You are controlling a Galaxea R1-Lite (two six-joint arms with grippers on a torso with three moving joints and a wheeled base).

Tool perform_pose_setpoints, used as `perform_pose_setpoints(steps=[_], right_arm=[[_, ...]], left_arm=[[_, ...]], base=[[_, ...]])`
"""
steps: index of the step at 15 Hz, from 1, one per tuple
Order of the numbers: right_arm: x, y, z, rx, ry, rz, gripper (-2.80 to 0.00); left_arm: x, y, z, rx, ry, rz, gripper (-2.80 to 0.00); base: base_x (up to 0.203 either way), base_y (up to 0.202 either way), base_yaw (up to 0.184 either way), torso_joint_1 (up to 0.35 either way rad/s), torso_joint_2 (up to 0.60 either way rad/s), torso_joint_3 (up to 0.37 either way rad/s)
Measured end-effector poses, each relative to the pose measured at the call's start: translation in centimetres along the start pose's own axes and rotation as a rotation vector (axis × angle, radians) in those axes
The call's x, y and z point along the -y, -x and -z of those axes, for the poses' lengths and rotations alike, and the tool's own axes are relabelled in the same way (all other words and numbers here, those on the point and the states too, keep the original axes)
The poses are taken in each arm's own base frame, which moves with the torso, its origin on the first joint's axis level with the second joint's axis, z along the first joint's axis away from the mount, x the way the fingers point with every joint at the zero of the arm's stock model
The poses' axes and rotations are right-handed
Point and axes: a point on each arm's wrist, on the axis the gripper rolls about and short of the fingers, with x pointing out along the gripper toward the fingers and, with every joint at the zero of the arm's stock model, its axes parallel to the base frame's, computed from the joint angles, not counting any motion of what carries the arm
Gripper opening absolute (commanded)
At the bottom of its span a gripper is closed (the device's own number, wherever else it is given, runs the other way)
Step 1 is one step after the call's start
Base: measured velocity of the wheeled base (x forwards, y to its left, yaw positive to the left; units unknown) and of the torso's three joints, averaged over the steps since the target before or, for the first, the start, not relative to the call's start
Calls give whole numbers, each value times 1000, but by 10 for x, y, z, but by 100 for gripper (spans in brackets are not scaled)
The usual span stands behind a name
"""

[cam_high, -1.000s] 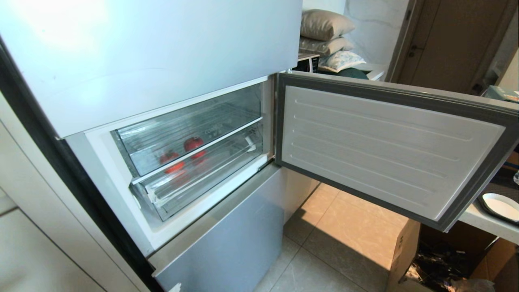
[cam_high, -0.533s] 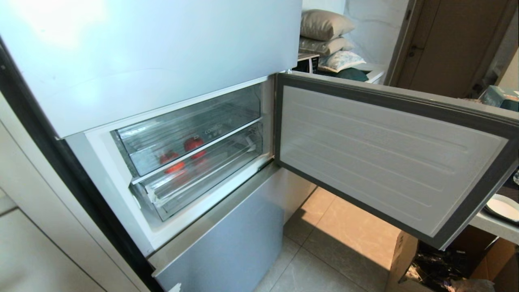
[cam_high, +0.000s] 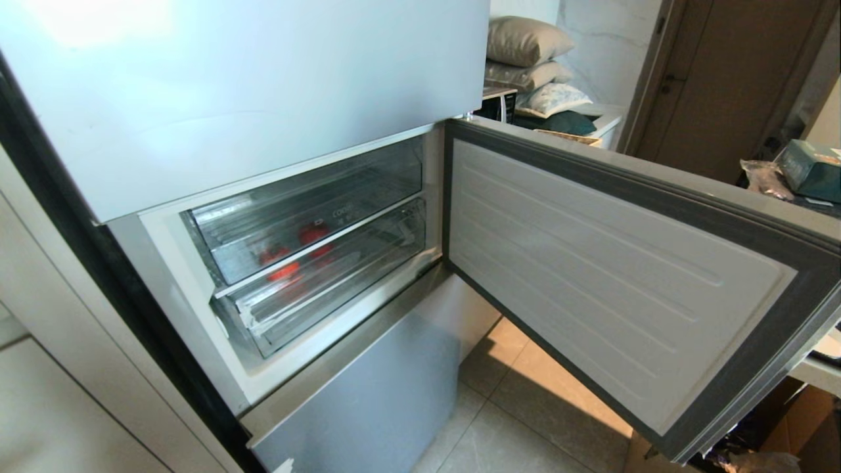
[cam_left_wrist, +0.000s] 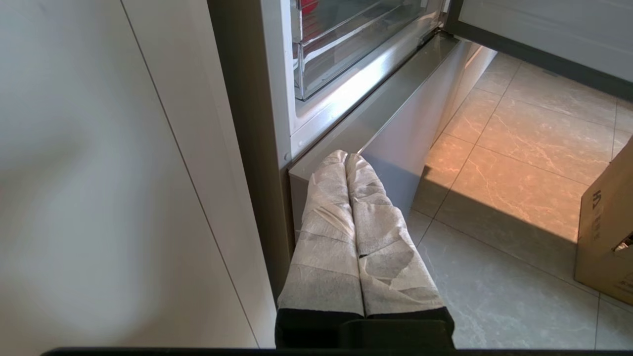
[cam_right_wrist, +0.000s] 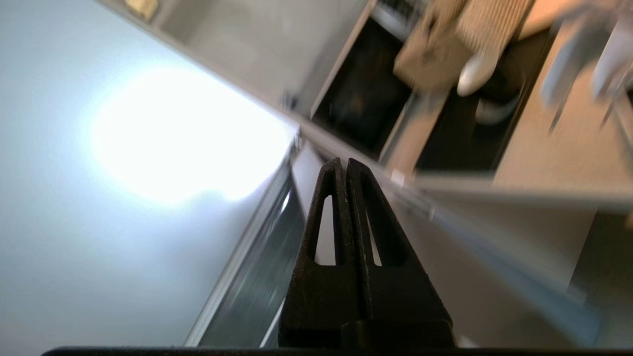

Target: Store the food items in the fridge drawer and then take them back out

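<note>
— Door of the fridge, swung open, runs off the frame edge. Fruit?

— Two round red ones sit in the shut fridge drawer, dimmed behind clear plastic, far from either gripper.

— Grippers?

— Left gripper, wrapped fingers pressed together, empty, low beside the fridge. Right gripper closed, empty; beyond its tips everything blurs.
</note>
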Motion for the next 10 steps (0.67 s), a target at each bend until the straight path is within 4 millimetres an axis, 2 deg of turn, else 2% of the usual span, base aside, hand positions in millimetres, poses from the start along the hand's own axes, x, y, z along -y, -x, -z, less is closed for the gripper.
perform_pose_setpoints(steps=[2, 3, 5, 6, 8, 10], right_arm=[[-23, 15, 1, 225, 118, 38, -280], [-23, 19, 2, 346, 174, 102, -280], [1, 18, 8, 529, 266, 300, -280], [14, 11, 14, 552, 295, 374, -280], [35, -13, 37, 436, 320, 409, -280], [48, -43, 71, 238, 322, 369, -280]], left_arm=[[0, 0, 0, 0, 0, 0, -280], [0, 0, 0, 0, 0, 0, -280], [0, 0, 0, 0, 0, 0, -280], [0, 0, 0, 0, 0, 0, -280], [0, 0, 0, 0, 0, 0, -280], [0, 0, 0, 0, 0, 0, -280]], base=[[0, 0, 0, 0, 0, 0], [0, 0, 0, 0, 0, 0], [0, 0, 0, 0, 0, 0], [0, 0, 0, 0, 0, 0], [0, 0, 0, 0, 0, 0], [0, 0, 0, 0, 0, 0]])
